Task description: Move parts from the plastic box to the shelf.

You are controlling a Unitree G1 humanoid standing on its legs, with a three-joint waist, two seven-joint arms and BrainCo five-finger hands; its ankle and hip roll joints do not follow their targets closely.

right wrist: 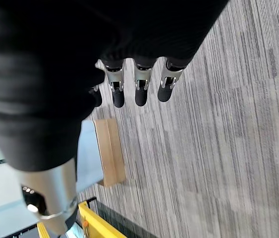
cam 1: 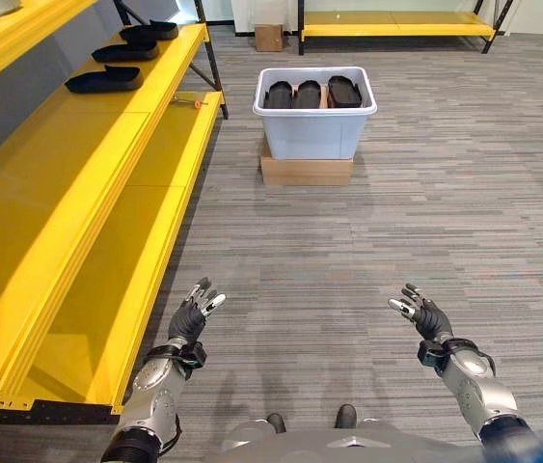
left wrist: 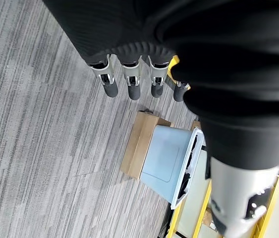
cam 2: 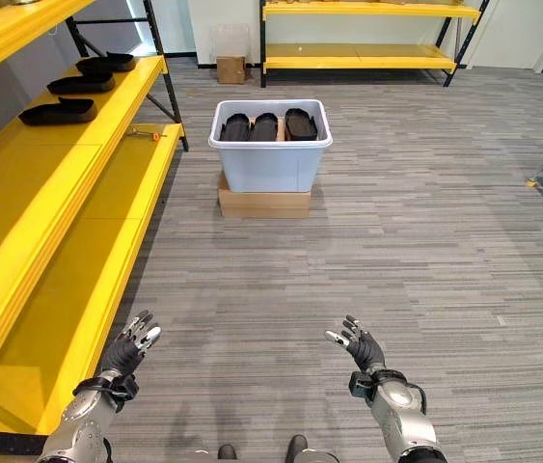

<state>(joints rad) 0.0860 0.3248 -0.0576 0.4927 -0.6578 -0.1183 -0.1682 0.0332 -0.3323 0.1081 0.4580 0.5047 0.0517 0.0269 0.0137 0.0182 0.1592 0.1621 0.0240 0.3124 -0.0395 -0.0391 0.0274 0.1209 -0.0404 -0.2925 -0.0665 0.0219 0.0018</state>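
A pale blue plastic box (cam 1: pixel 314 121) stands on a flat cardboard carton (cam 1: pixel 306 171) on the carpet ahead, and it also shows in the left wrist view (left wrist: pixel 166 161). Three black parts (cam 1: pixel 307 94) lie side by side inside it. On the yellow shelf (cam 1: pixel 78 183) at my left, three more black parts (cam 1: pixel 105 79) rest in a row on the middle level. My left hand (cam 1: pixel 192 316) and right hand (cam 1: pixel 423 315) hover low near me, both open with straight fingers and holding nothing. They are far short of the box.
A second yellow rack (cam 1: pixel 396 24) runs along the far wall, with a small cardboard box (cam 1: pixel 268 37) on the floor near it. A small orange-handled tool (cam 1: pixel 188 100) lies on the shelf's lower level. Grey carpet stretches between me and the plastic box.
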